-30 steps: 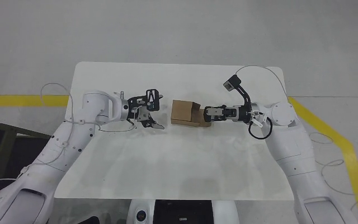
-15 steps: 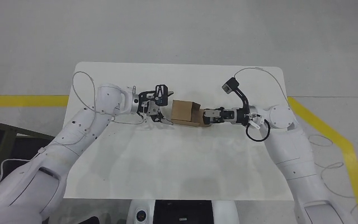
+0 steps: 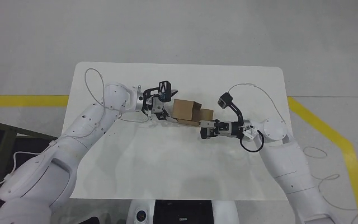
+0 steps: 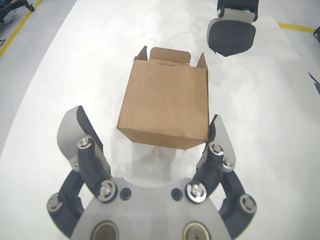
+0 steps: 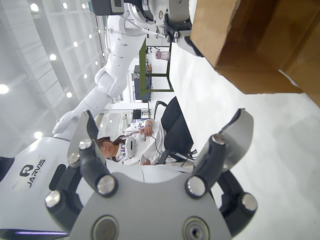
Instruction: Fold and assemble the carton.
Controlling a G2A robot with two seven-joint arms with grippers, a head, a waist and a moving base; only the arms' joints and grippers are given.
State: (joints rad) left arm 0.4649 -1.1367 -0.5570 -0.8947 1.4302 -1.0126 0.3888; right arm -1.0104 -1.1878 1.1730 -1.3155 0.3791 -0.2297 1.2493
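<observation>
The left pincer (image 4: 146,116) is being shown spread wide, with nothing being pinched. The carton (image 4: 165,101) is being seen straight ahead of it, lying on its side on the white table (image 4: 75,51). Its closed end is being faced toward this pincer and is sitting just between the two fingertips. One finger (image 4: 220,136) is being shown at the carton's near corner; whether it is touching or just beside cannot be told. The other finger (image 4: 72,128) is being shown apart from the carton. The carton end away from the left pincer is being seen open, its flaps (image 4: 170,54) sticking outward.

From the top, the left pincer (image 3: 161,113) is being seen right at one carton (image 3: 187,110) end. The right pincer (image 3: 203,131) is being seen just off the opposite, open end, beside its corner.

The right pincer (image 5: 163,118) is being shown spread too, and nothing is being gripped. The carton (image 5: 262,26) mouth is being seen ahead of its fingertips and off to one side, apart from them. The left pincer (image 5: 186,39) is being glimpsed beyond the carton's far end.
</observation>
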